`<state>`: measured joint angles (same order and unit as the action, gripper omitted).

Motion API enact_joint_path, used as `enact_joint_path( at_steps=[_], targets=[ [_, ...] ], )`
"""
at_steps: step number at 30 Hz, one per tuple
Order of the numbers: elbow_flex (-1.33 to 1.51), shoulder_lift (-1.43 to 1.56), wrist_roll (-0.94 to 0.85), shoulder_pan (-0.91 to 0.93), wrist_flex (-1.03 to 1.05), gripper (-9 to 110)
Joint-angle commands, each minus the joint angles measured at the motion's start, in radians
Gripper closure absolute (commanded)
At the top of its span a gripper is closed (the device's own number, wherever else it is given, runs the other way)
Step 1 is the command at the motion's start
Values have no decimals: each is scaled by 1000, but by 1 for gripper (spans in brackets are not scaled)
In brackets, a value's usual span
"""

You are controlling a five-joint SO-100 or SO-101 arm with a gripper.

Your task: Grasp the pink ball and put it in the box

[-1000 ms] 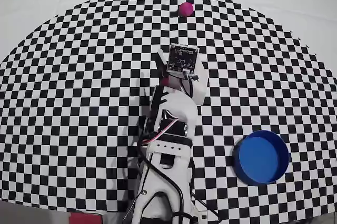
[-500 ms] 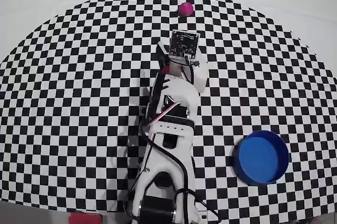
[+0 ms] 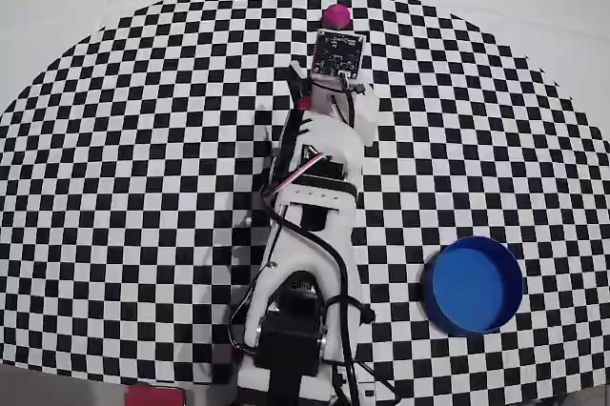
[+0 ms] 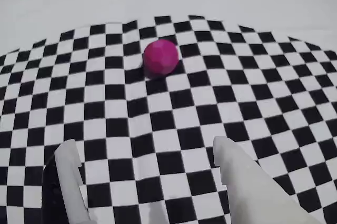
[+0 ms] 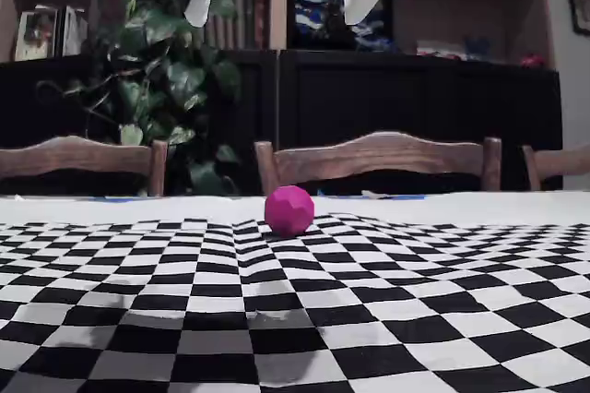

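The pink ball (image 3: 335, 15) lies on the checkered cloth near its far edge in the overhead view, partly hidden by the arm's wrist camera board (image 3: 340, 51). In the wrist view the ball (image 4: 160, 57) sits ahead of my gripper (image 4: 144, 144), which is open and empty, with several checker squares between the fingertips and the ball. In the fixed view the ball (image 5: 289, 210) rests on the cloth and the open gripper (image 5: 275, 17) hangs well above it. The box (image 3: 474, 284) is a round blue container at the lower right in the overhead view, far from the gripper.
The checkered cloth (image 3: 143, 187) covers a white table and has slight wrinkles. The arm's base (image 3: 291, 339) sits at the bottom centre of the overhead view. Wooden chairs (image 5: 378, 160), a plant (image 5: 171, 79) and dark bookshelves stand behind the table.
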<state>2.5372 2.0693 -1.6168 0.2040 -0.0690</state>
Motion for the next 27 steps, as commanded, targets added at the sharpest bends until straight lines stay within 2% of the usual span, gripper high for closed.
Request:
enact_joint_path(
  at_steps=[1, 27],
  targets=[
    [-80, -37, -6, 5, -17, 72],
    [-408, -419, 3, 2, -31, 72]
  ],
)
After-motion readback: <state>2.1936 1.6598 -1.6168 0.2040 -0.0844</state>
